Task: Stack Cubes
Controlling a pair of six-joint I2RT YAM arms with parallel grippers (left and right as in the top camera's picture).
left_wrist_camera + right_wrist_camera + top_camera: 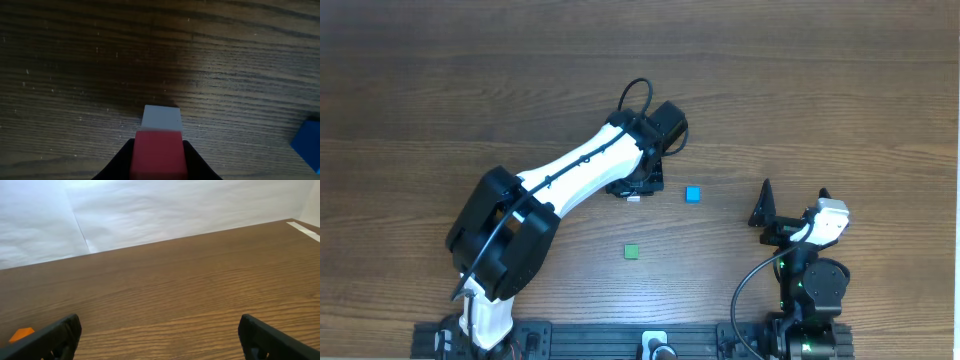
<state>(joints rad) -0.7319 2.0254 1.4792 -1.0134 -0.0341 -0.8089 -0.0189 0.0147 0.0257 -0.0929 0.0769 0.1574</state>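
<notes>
In the left wrist view, the left gripper (159,149) is clamped on a red cube (158,161), with its two dark fingers (125,159) pressed against the cube's sides. Just past the red cube's far edge, a white cube (161,118) sits on the wooden table (75,60). The two cubes meet in the picture, but I cannot tell whether the red one rests on the white one or hangs just above it. A blue cube (307,147) lies off to one side, apart from both and cut by the frame's edge.

The top view hides that grasp. The left arm (575,170) reaches up and across to mid-table, and its wrist housing covers the spot where the red and white cubes are. This view adds the layout instead. The blue cube (693,193) lies just right of the left gripper (636,190), with bare wood between them. A green cube (631,252) lies nearer the bases, well apart from the others.

The right gripper (792,198) sits above its own base at the right, well apart from every cube. Its fingers are spread wide and hold nothing. In its own wrist view, the right gripper (159,330) has one finger (50,340) at each lower corner and bare wood between them. Beside one finger is an orange scrap (21,334), too little of it in view to identify. Farther off, the table ends at a white backdrop (150,210), and a pale strip (302,228) lies on the table's far corner.
</notes>
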